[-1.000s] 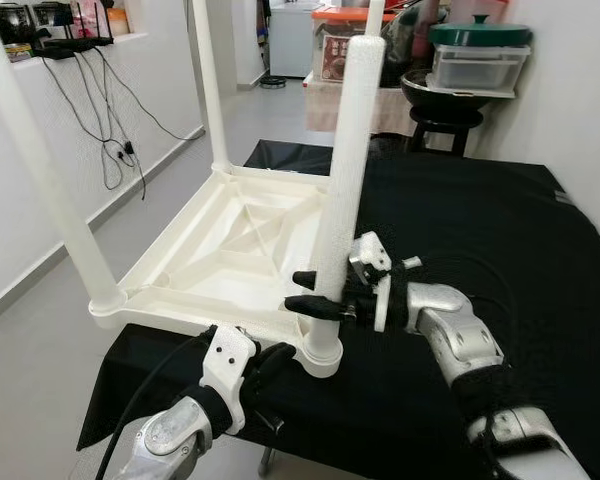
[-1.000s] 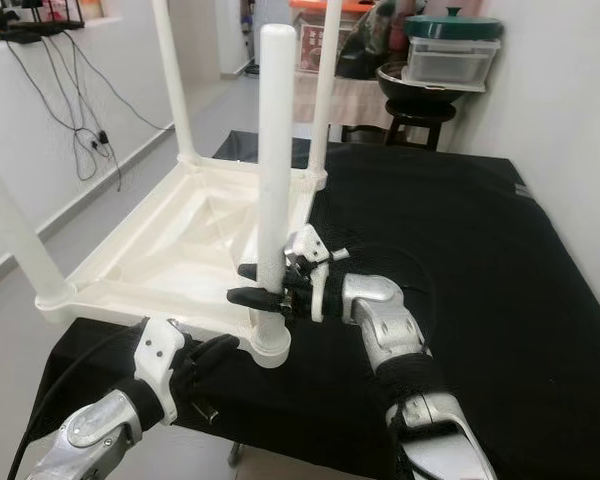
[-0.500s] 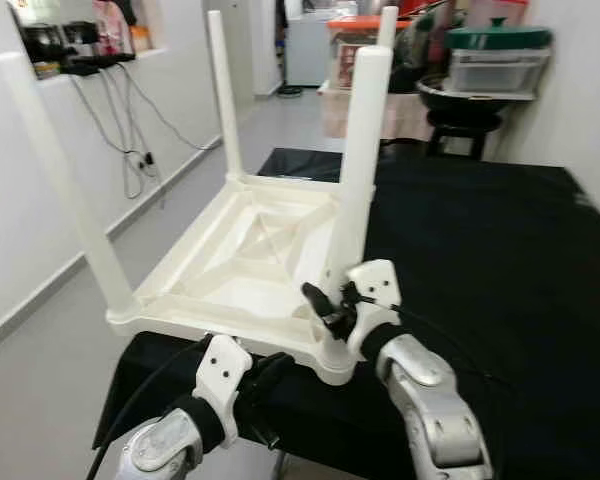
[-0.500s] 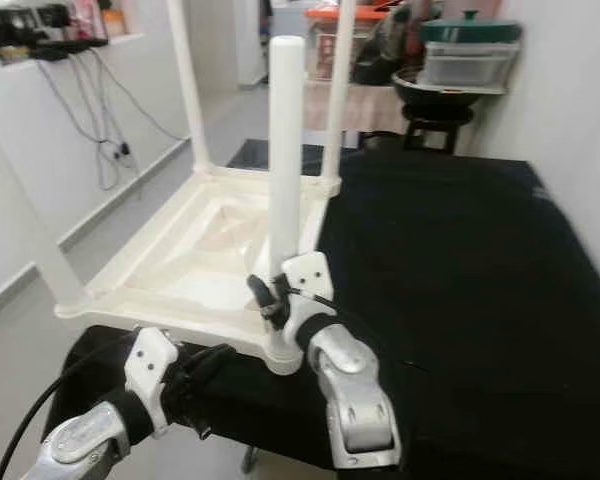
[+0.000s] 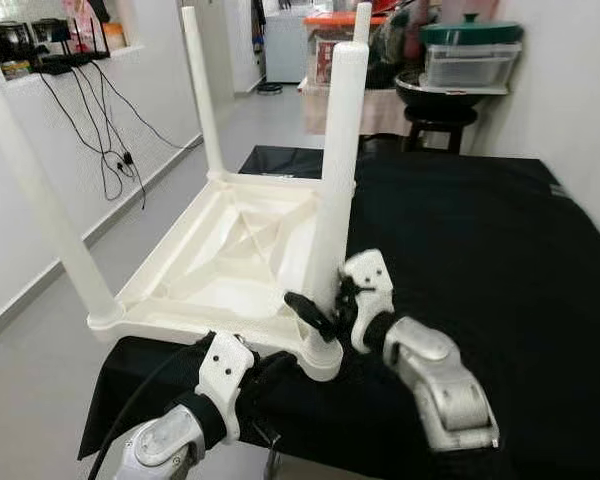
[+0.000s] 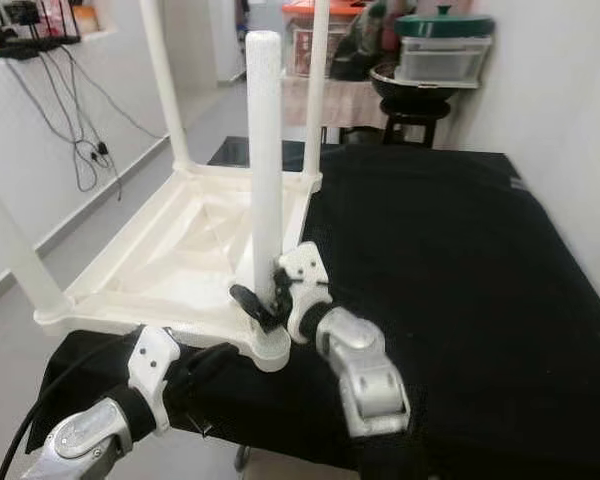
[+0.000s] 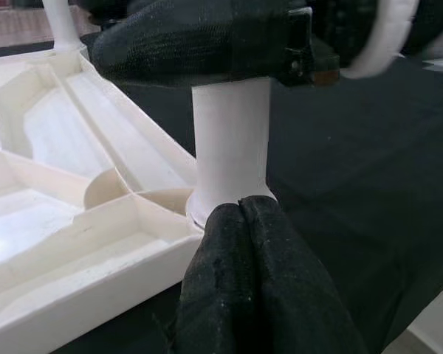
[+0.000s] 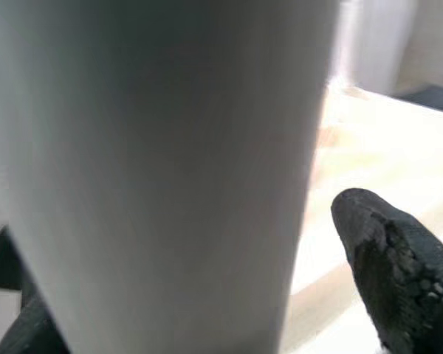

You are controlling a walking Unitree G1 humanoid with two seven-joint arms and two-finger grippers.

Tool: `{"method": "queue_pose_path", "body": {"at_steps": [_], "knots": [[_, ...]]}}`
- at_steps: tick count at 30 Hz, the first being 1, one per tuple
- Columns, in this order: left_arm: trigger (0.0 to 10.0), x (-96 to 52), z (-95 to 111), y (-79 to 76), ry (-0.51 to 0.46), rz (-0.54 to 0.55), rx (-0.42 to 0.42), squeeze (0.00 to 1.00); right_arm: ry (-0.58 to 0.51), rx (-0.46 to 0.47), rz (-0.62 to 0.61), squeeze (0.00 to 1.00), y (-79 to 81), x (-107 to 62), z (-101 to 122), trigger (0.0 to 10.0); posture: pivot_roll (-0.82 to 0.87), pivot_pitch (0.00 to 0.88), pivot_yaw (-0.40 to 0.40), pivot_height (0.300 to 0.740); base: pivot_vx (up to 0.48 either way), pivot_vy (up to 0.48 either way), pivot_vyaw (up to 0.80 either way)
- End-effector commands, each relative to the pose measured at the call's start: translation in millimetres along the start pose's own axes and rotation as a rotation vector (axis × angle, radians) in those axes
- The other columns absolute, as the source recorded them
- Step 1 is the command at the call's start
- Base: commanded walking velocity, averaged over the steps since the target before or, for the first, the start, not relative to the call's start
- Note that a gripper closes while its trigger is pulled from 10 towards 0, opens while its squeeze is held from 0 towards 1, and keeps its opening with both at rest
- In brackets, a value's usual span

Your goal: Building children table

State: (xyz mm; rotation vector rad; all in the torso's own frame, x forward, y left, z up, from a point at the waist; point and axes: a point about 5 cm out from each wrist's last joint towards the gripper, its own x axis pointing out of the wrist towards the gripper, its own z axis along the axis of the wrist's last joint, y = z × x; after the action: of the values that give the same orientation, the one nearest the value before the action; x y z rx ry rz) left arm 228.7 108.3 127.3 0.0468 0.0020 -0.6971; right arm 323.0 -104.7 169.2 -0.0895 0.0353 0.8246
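Observation:
A white children's table (image 5: 230,250) lies upside down on the black-covered table (image 5: 480,230), its legs pointing up. The near right leg (image 5: 335,170) stands in its corner socket. My right gripper (image 5: 325,310) is open around this leg just above the socket; the right wrist view has the leg (image 8: 162,162) close up with a black fingertip (image 8: 387,258) beside it. My left gripper (image 5: 280,365) is shut, and its joined fingers (image 7: 244,258) press against the socket base (image 7: 230,140) from the near side.
The white table overhangs the black table's left edge above the grey floor. A stool with a dark pot and a lidded container (image 5: 460,70) stands at the back. Cables (image 5: 110,130) hang on the left wall. A white wall runs close on the right.
My right wrist has turned around the leg: the fingers lay level across it a second ago and now sit tilted. The left gripper holds its place. The camera shifted slightly.

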Motion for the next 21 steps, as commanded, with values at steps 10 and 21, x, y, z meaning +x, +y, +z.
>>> {"method": "queue_pose_path", "body": {"at_steps": [10,21], "knots": [[10.0,4.3,-3,-1.5,0.011,0.021,0.011,0.00,0.043,0.048,0.340,0.00,-18.7,10.5,-7,6.7,0.02,0.000,-0.053,0.740,0.000,0.000,0.00],[10.0,3.8,-2,-3.9,0.008,0.019,0.004,0.00,-0.013,0.071,0.277,0.00,-37.3,16.6,-2,0.0,0.01,0.000,-0.049,0.740,0.000,0.000,0.00]]}}
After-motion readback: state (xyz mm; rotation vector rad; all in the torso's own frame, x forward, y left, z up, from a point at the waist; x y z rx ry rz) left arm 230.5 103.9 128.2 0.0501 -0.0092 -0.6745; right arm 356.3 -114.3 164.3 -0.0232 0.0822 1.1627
